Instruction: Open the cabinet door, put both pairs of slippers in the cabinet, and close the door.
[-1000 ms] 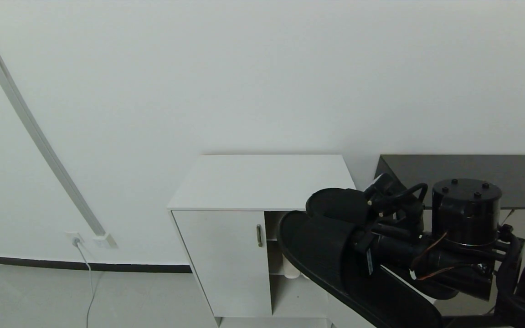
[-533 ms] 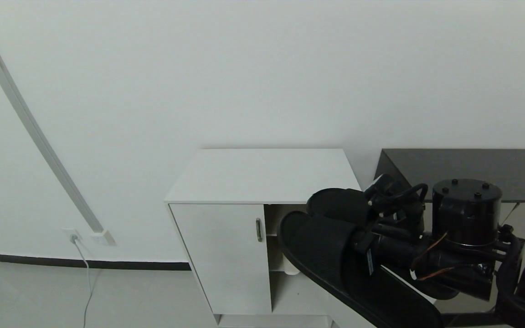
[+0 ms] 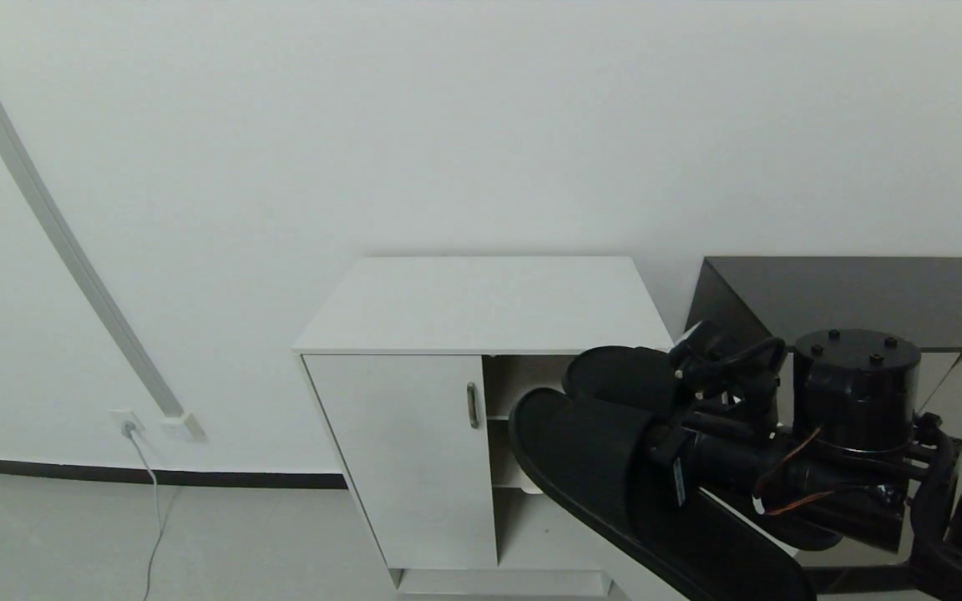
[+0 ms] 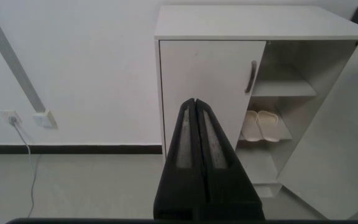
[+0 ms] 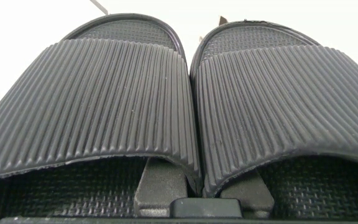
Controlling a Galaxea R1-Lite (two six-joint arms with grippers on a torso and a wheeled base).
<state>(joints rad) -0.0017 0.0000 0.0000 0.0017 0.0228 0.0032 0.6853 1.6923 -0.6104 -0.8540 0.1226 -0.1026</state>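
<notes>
A white cabinet (image 3: pixel 481 305) stands against the wall, its left door (image 3: pixel 406 455) closed and its right side open, showing shelves (image 4: pixel 284 87). A pair of white slippers (image 4: pixel 266 124) lies on the middle shelf. My right gripper (image 3: pixel 677 442) is shut on a pair of black slippers (image 3: pixel 606 451), held side by side in front of the open half; its fingers (image 5: pixel 160 186) pinch the inner edges of the ribbed straps (image 5: pixel 104 99). My left gripper (image 4: pixel 195 134) is shut with nothing in it, pointing toward the closed door.
The opened right door (image 4: pixel 344 137) swings out beside the shelves. A dark-topped cabinet (image 3: pixel 857 300) stands right of the white one. A wall socket with a cable (image 3: pixel 126 426) and a slanted trunking (image 3: pixel 55 225) are at the left. Grey floor lies in front.
The head view has shifted, so the cabinet sits a little higher in the picture with more of its inside showing. The right arm keeps the black slippers in the same pose.
</notes>
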